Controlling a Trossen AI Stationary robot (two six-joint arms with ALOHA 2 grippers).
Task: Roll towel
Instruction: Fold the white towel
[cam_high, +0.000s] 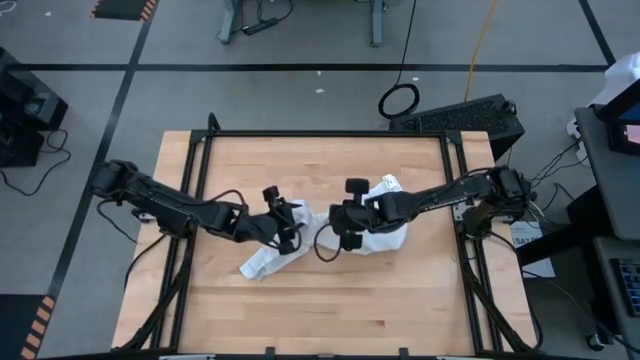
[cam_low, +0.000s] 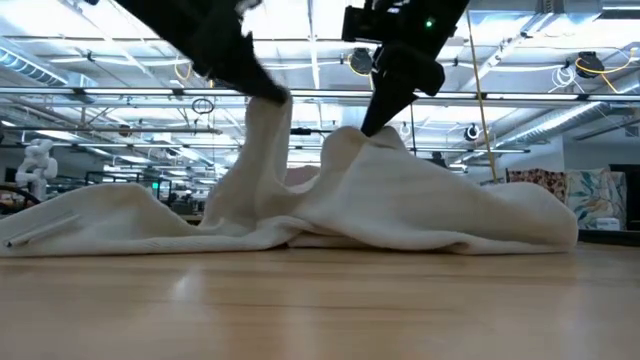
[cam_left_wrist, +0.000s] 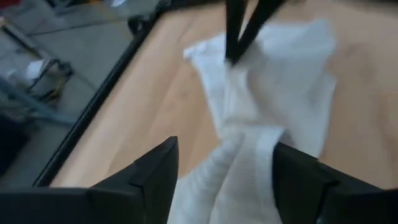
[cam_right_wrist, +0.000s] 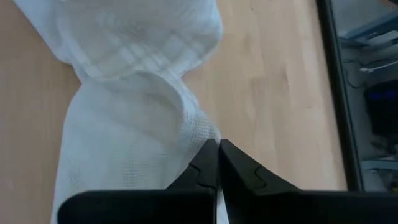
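While the wooden table carries the towel crumpled mid-surface between both arms, the left gripper stands parted astride a raised fold — no firm grip visible — and the right gripper is pinched tight on the cloth's edge.
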